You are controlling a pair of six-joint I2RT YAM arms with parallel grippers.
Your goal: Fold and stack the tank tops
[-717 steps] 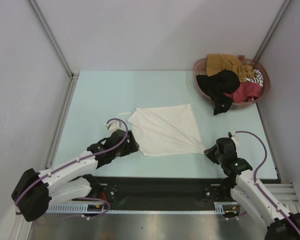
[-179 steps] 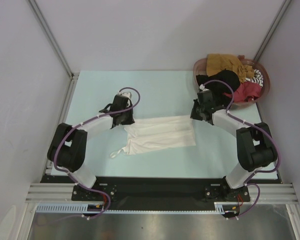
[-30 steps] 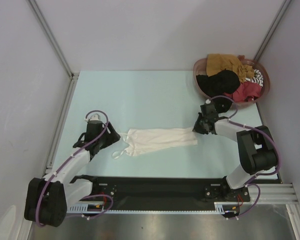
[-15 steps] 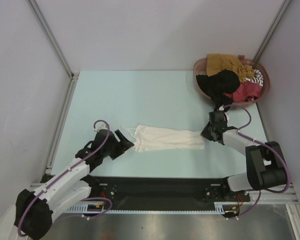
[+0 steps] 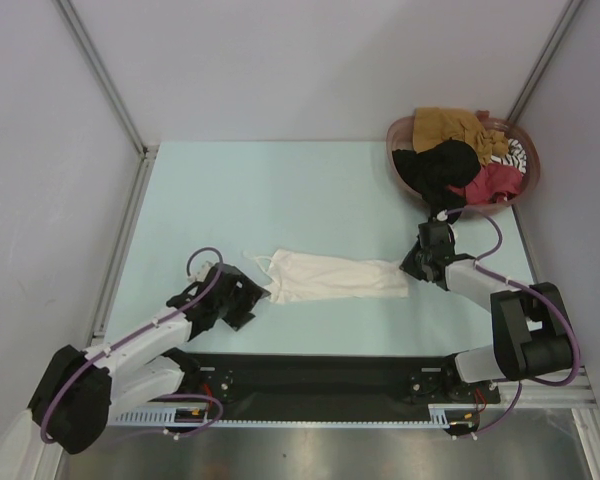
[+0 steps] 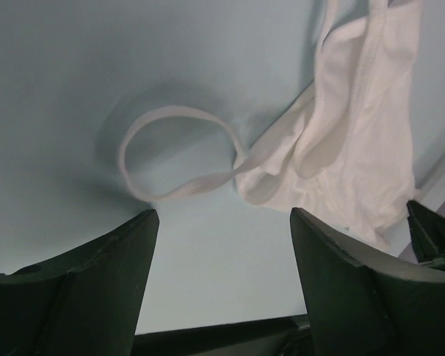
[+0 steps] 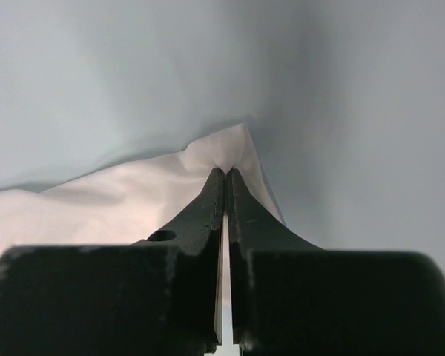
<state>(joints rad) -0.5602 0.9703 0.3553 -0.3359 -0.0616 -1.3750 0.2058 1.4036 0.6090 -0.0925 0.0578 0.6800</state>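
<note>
A white tank top (image 5: 335,276) lies folded into a narrow strip near the table's front. My left gripper (image 5: 250,296) is open and empty just left of its strap end. In the left wrist view (image 6: 222,289) a strap loop (image 6: 176,152) and the white cloth (image 6: 352,141) lie ahead of the spread fingers. My right gripper (image 5: 409,265) is shut on the strip's right corner, and the right wrist view (image 7: 226,172) shows the white tank top (image 7: 96,211) pinched at its tips. Mustard (image 5: 450,124), black (image 5: 438,170), red (image 5: 495,184) and striped (image 5: 516,152) tank tops lie in a heap.
The heap fills a round reddish-brown basket (image 5: 396,132) at the back right corner; the black top hangs over its front rim close to my right arm. Grey walls with metal posts (image 5: 100,75) enclose the pale blue table (image 5: 280,190). A black rail (image 5: 310,375) runs along the front edge.
The white tank top was dragged right and toward the front. My left gripper has let go of the strap end, stands open and has drawn back to the left. My right gripper stays shut on the corner.
</note>
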